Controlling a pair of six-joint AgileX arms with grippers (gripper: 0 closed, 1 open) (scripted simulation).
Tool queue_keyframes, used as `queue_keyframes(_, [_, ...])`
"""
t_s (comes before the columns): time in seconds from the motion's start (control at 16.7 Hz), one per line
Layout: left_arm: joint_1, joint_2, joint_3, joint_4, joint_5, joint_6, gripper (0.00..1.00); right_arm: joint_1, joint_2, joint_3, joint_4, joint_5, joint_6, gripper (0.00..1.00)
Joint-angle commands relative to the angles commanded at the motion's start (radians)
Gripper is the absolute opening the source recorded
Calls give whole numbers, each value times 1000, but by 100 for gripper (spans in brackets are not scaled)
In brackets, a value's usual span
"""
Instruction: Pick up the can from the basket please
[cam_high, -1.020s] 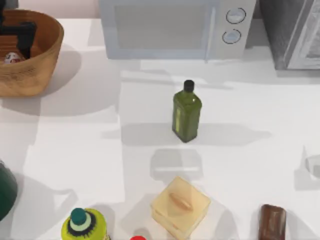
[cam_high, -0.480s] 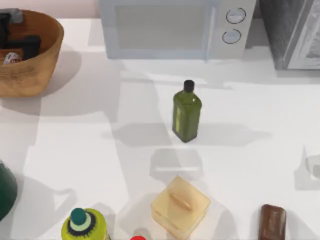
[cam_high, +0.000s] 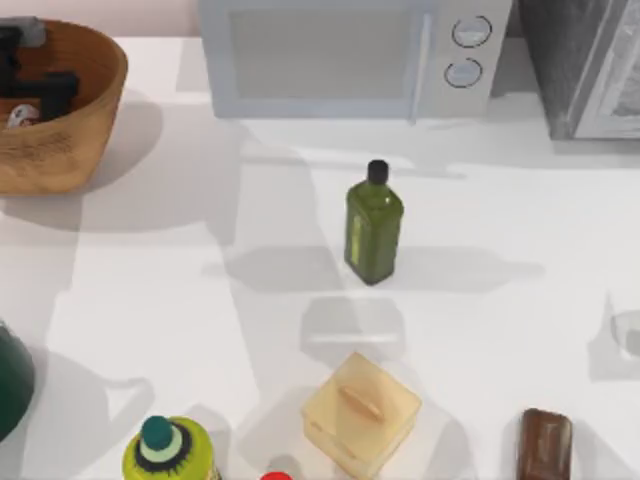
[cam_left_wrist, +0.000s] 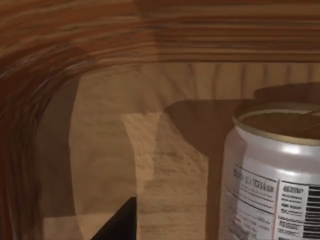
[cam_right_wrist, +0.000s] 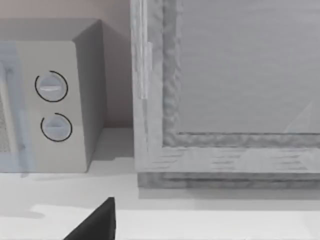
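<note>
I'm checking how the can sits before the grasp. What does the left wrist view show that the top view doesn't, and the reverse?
Left wrist view alone: the can's silver side with printed label and barcode, standing upright on the basket floor.
Top view alone: the left gripper inside the basket at the table's far left, plus the green bottle and microwave.
Both: the can and the basket.

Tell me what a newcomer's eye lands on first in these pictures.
The green bottle with its black cap stands alone mid-table, in front of the microwave. At the far left corner sits the wicker basket, with the left gripper reaching down inside it beside the can. In the left wrist view the can stands upright and close against the basket's ribbed wall.
</note>
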Motion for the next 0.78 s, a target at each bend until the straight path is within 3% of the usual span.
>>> queue_keyframes(0.54, [0,0,0,0,0,0,2,0,0,0,0,0,0,100])
queue_keyframes(0.78, [0,0,0,0,0,0,0,0,0,0,0,0,0,100])
